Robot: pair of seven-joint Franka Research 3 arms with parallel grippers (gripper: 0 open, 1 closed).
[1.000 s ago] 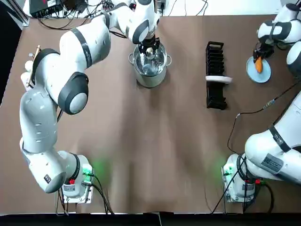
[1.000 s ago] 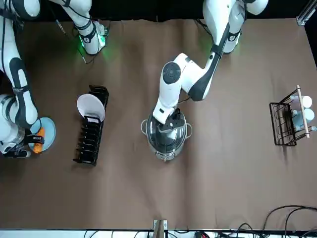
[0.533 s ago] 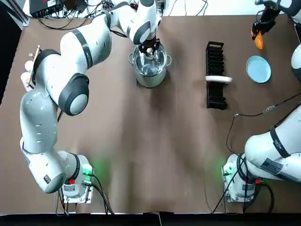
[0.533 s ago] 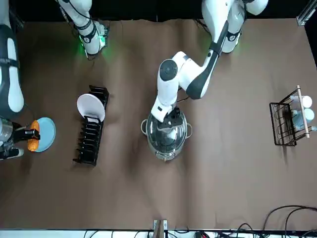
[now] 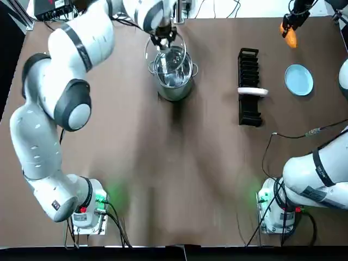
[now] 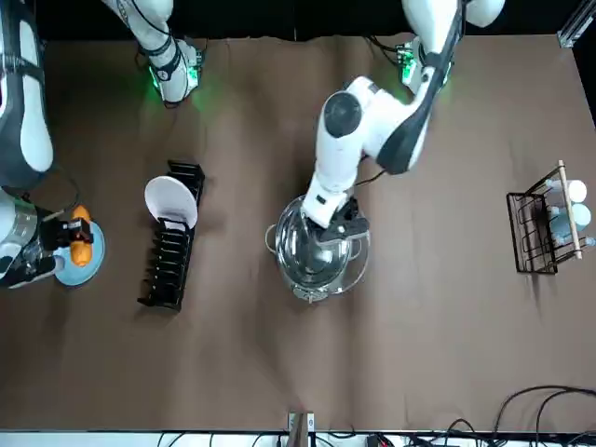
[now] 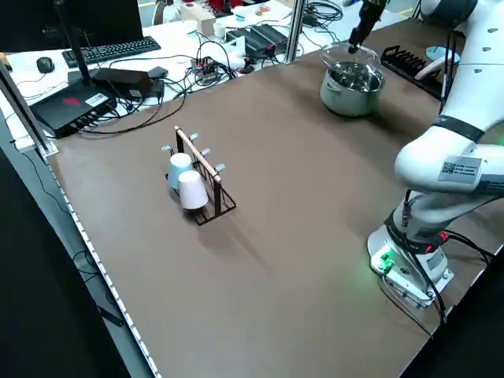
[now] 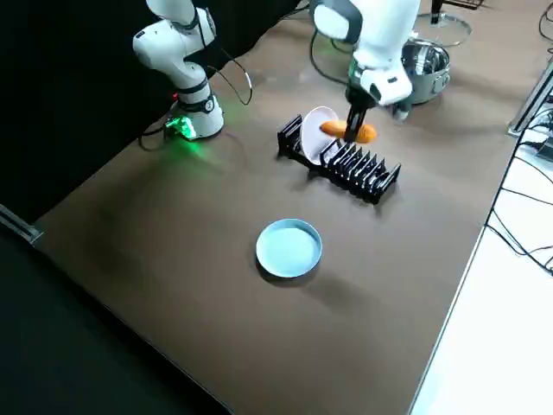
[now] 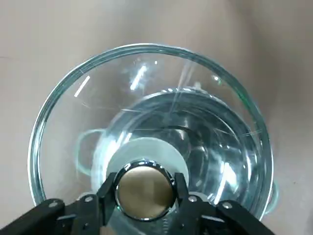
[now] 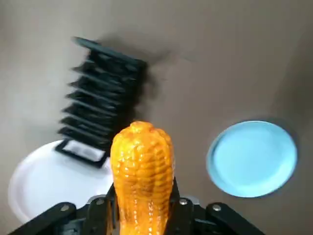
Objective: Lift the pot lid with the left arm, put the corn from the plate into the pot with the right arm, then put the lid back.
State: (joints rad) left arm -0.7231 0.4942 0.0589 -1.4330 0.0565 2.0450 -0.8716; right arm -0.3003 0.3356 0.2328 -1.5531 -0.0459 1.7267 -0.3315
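A steel pot [image 5: 174,78] stands at the far middle of the table. Its glass lid [image 5: 163,53] hangs just above it, offset toward the far left, with my left gripper [image 5: 162,38] shut on the lid's metal knob [image 9: 144,189]. Through the lid [image 9: 73,112] the left wrist view shows the pot's inside. An orange corn cob [image 5: 290,37] is held in the air by my right gripper [image 5: 290,24], which is shut on it. The cob [image 10: 143,166] is above the table beyond the empty light blue plate [image 5: 299,80], between plate and rack in the right wrist view.
A black dish rack [image 5: 249,87] with one white plate [image 5: 253,92] stands between the pot and the blue plate. A wire rack with cups [image 6: 545,223] sits at the robot's far left. A cable [image 5: 293,130] lies near the right arm's base.
The left gripper has raised the lid off the pot. The right gripper has lifted the corn off the blue plate and carried it up and farther from the robot.
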